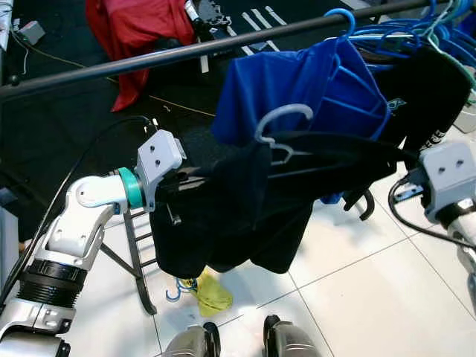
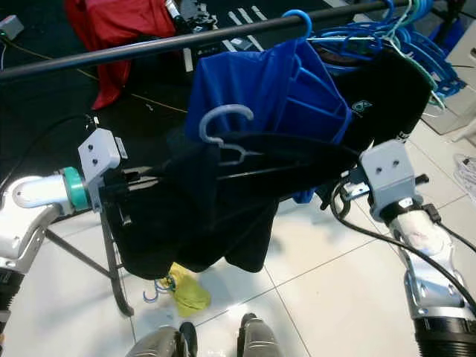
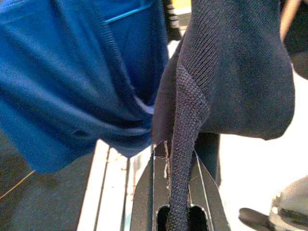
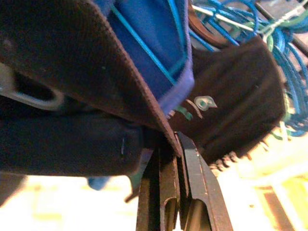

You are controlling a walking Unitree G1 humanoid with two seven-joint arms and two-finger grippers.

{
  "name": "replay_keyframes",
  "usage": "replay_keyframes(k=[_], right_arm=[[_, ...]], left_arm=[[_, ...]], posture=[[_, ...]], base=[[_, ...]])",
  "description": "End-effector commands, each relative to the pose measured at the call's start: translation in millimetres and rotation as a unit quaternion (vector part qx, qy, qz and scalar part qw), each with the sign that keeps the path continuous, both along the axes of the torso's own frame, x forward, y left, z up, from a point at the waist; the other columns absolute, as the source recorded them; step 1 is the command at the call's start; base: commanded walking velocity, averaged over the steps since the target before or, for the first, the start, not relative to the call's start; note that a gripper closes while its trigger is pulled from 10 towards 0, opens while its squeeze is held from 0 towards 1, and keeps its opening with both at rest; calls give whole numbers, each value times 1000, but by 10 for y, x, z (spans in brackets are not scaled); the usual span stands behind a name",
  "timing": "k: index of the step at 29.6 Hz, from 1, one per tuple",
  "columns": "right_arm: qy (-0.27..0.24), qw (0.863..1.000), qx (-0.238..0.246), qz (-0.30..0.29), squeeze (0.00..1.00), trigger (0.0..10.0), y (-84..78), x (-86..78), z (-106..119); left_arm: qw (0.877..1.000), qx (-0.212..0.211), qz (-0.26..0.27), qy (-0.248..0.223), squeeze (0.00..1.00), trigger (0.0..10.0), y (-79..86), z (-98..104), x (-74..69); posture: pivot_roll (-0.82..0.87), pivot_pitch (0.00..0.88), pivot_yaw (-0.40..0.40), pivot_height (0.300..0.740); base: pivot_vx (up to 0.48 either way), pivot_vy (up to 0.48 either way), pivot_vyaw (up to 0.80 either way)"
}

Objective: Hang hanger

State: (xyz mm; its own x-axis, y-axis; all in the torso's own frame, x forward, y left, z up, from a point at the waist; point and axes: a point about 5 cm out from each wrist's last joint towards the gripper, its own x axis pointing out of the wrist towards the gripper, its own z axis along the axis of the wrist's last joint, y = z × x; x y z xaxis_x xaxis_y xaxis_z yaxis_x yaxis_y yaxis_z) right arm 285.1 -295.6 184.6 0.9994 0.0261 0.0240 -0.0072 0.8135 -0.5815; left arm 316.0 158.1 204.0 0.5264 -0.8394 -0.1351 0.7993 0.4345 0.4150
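Observation:
A black garment (image 1: pixel 223 216) is draped over a hanger with a pale hook (image 1: pixel 281 123), held up just below the black rail (image 1: pixel 149 59). My left gripper (image 1: pixel 195 180) is shut on the garment's left side; the left wrist view shows dark knit fabric (image 3: pixel 187 110) pinched between the fingers (image 3: pixel 144 192). My right gripper (image 1: pixel 401 158) is shut on the garment's right edge, whose hem (image 4: pixel 120 82) sits between the fingers (image 4: pixel 197 183). The hook stands clear of the rail, in front of a blue shirt (image 1: pixel 312 89).
The blue shirt hangs on the rail from a blue hanger (image 1: pixel 343 18), with several empty blue hangers (image 1: pixel 416 30) bunched at its right. A red cloth (image 1: pixel 137 30) lies on the dark floor behind. A yellow item (image 1: pixel 210 294) and the rack's leg (image 1: pixel 140 260) are by my feet (image 1: pixel 238 338).

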Motion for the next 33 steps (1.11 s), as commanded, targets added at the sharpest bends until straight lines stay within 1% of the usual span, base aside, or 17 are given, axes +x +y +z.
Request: replay_keyframes(k=[1,2,5,8,10,13,19,20,21,23,24,28,29,30,31,32,33], right_arm=[[13,994,-12,-112,0,0,-425,-133,-44],[16,991,-30,-131,0,0,-495,-143,-31],[16,991,-30,-131,0,0,-495,-143,-31],[5,980,-55,-191,0,0,-739,-178,113],[5,979,-56,-196,0,0,-769,-183,134],[9,980,-58,-192,0,0,-768,-179,127],[29,982,-54,-179,0,0,-713,-154,21],[42,984,-50,-163,0,0,-630,-122,-74],[42,984,-50,-163,0,0,-630,-122,-74],[57,990,-34,-122,0,0,-368,-20,-248],[57,990,-34,-122,0,0,-368,-20,-248],[49,997,-6,-60,0,0,54,161,-334],[49,997,-6,-60,0,0,54,161,-334],[47,998,-4,-50,0,5961,108,181,-333],[47,998,-4,-50,0,5961,108,181,-333],[24,999,21,-19,0,10000,231,213,-263],[24,999,21,-19,0,10000,231,213,-263]], left_arm=[[1000,1,30,-6,0,10000,244,45,-16],[1000,20,17,-2,0,10000,250,11,-47],[1000,20,17,-2,0,10000,250,11,-47],[995,94,-38,0,0,10000,246,-122,-174],[994,101,-47,2,0,10000,239,-137,-194],[995,88,-49,8,0,10000,224,-123,-194],[998,25,-44,23,0,10000,180,-12,-169],[999,2,-45,27,0,10000,154,31,-168],[999,2,-45,27,0,10000,154,31,-168],[998,-29,-51,33,0,10000,85,77,-174],[998,-29,-51,33,0,10000,85,77,-174],[996,-52,-64,41,0,10000,4,72,-201],[996,-52,-64,41,0,10000,4,72,-201],[996,-53,-65,41,0,10000,-2,68,-206],[996,-53,-65,41,0,10000,-2,68,-206],[995,-63,-65,41,0,10000,-16,79,-208],[995,-63,-65,41,0,10000,-16,79,-208]], posture=[[-136,98,90,740],[-134,97,91,740],[-134,97,91,740],[-135,96,88,740],[-134,94,87,740],[-134,94,87,740],[-134,91,85,740],[-133,90,86,740],[-133,90,86,740],[-129,86,87,740],[-129,86,87,740],[-125,81,91,740],[-125,81,91,740],[-125,81,91,740],[-125,81,91,740],[-125,81,89,740],[-125,81,89,740]], base=[[0,0,0],[0,0,0],[0,0,0],[0,0,0],[0,0,0],[0,0,0],[0,0,0],[0,0,0],[0,0,0],[0,0,0],[0,0,0],[0,0,0],[0,0,0],[0,0,0],[0,0,0],[0,0,0],[0,0,0]])
